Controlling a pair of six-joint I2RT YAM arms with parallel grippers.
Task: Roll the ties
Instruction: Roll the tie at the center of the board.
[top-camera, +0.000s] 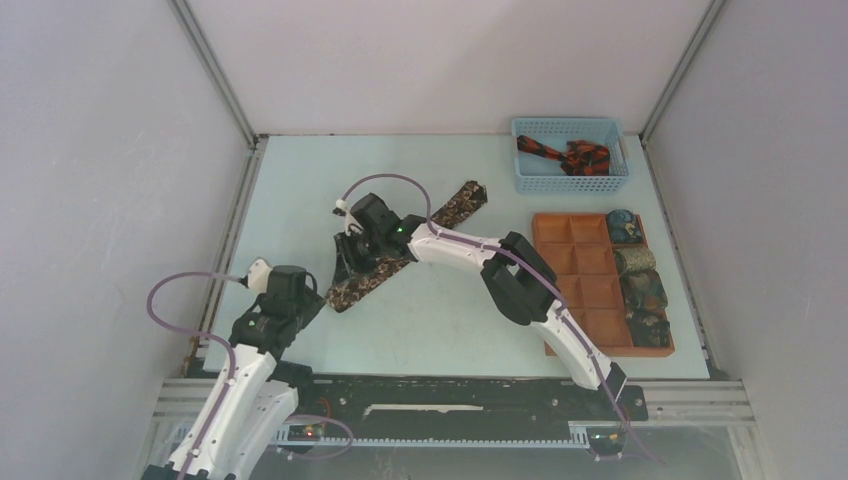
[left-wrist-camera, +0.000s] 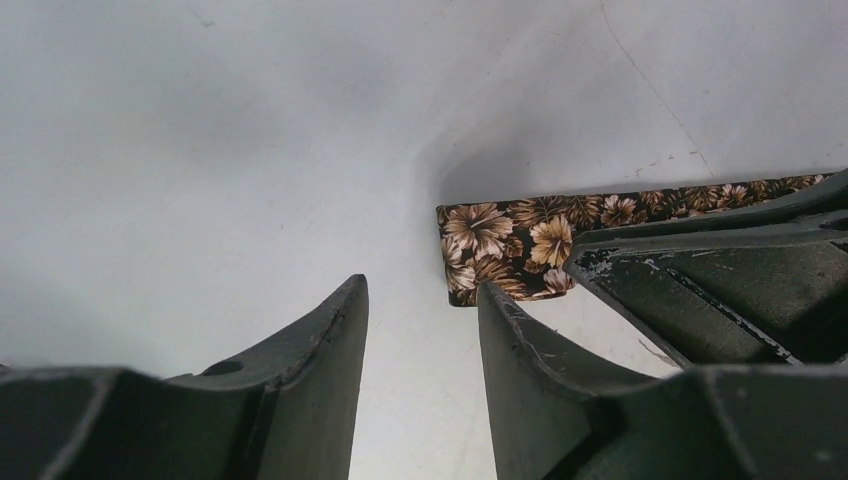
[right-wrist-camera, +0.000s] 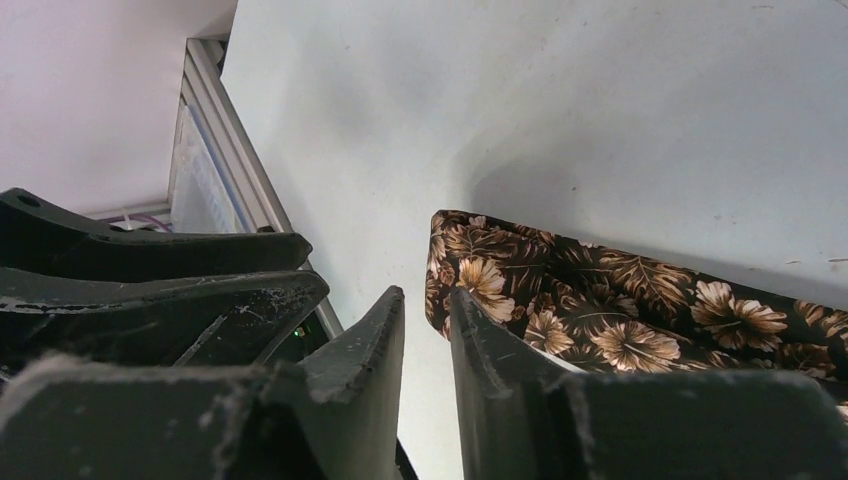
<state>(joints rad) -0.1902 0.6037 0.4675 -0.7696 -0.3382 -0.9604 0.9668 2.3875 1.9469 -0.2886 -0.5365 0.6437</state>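
One brown floral tie (top-camera: 455, 205), flat and unrolled, diagonal across mid-table (top-camera: 300, 180), its near end toward the left edge. Left gripper (left-wrist-camera: 420, 290): parted, empty, beside that end. Right gripper (right-wrist-camera: 425, 295): narrowly parted, nothing between. Step, judged: starting the roll. Next: pinch the end squarely.

Floral tie (left-wrist-camera: 505, 245) beside parted jaws

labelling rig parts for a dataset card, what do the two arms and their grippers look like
Both the left arm and right arm have white links with black joint housings. A mauve-grey cable loops off each. The left gripper and right gripper carry dark, wedge-shaped fingers with scuffed, chipped edges.
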